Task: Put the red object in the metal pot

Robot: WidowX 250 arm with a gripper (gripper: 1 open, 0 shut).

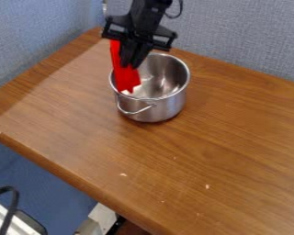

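The red object [126,72] hangs upright, long and bright red, with my gripper [137,41] shut on its upper end. Its lower end reaches down past the left rim of the metal pot [151,88], a small shiny steel pot with a thin wire handle lying at its front. The pot stands on the wooden table [175,156], toward the back. The black gripper body hides the top of the red object.
The table's left and front edges drop off to a blue floor. A blue wall stands behind the table. Dark cables [8,216] lie at the lower left, below the table edge.
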